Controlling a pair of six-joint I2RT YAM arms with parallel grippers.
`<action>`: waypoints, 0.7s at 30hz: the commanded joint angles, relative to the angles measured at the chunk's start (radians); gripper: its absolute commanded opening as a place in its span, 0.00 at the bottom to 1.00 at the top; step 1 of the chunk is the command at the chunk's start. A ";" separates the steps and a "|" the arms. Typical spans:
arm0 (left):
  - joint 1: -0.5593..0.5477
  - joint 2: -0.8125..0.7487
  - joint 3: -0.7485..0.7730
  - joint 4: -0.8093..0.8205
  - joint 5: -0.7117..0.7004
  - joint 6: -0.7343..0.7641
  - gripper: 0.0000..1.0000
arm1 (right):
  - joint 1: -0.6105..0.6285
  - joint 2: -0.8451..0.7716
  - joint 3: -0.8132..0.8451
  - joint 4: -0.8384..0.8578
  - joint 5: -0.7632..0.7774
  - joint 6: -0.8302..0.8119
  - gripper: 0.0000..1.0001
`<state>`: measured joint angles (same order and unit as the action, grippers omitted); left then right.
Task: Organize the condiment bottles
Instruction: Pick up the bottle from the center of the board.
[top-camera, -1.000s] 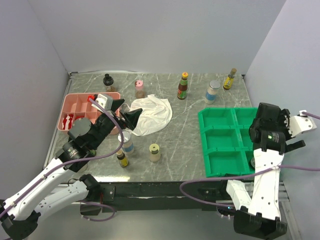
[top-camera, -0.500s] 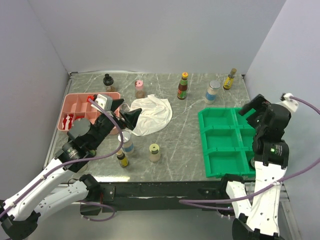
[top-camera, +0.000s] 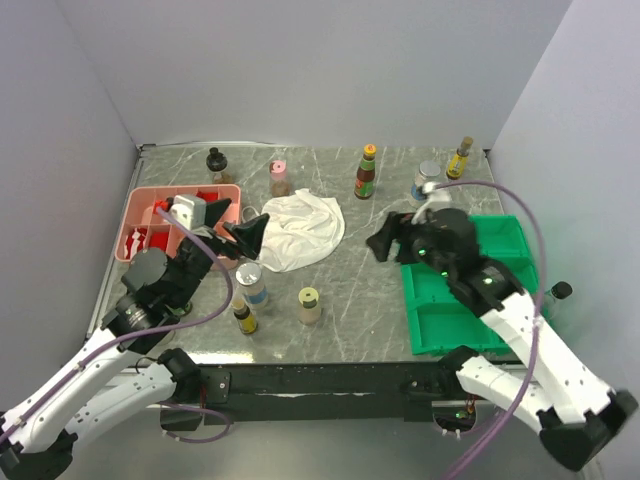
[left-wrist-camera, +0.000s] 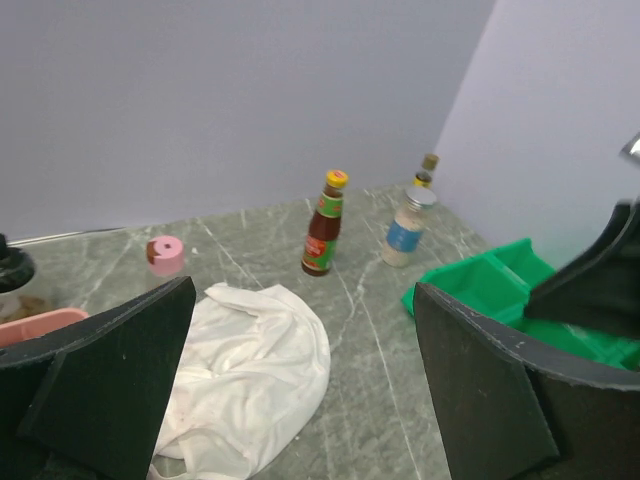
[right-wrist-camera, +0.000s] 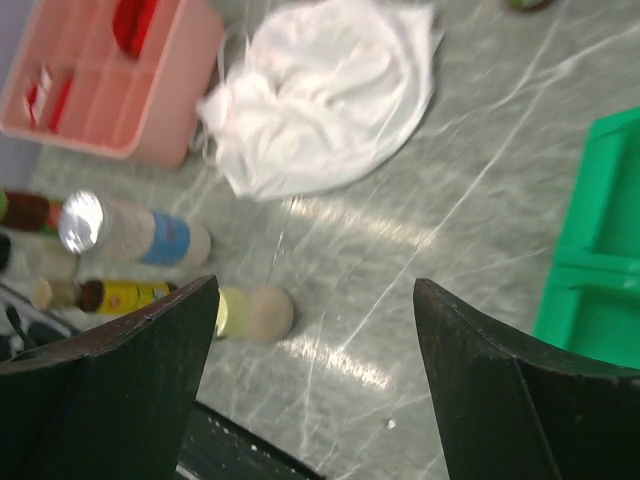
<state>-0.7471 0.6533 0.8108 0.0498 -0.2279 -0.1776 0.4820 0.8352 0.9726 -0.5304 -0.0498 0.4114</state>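
The blue-labelled bottle (top-camera: 251, 283), the small dark bottle (top-camera: 244, 317) and the little jar (top-camera: 309, 305) stand close together near the front edge of the surface (top-camera: 360, 280). The left hand (left-wrist-camera: 302, 300) hangs just behind them, by the white cloth (top-camera: 300, 228). It is wide open and holds nothing. The right hand (right-wrist-camera: 315, 290) is off to their right, near the green tray (top-camera: 440, 322). It is open and empty too. The red-labelled bottle (top-camera: 366, 172) stands far back.

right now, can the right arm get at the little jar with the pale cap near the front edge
Probably yes: the right gripper hangs open above the table, and nothing stands between it and the jar.
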 joint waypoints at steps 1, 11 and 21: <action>-0.003 -0.047 -0.022 0.070 -0.117 0.000 0.97 | 0.197 0.062 -0.061 0.128 0.152 0.044 0.85; -0.003 -0.027 -0.016 0.059 -0.139 0.004 0.97 | 0.582 0.381 0.046 0.184 0.386 0.061 0.78; -0.003 -0.029 -0.022 0.064 -0.140 0.004 0.97 | 0.727 0.625 0.110 0.184 0.459 0.079 0.78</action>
<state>-0.7479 0.6258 0.7834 0.0826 -0.3573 -0.1776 1.1828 1.4193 1.0325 -0.3862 0.3489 0.4736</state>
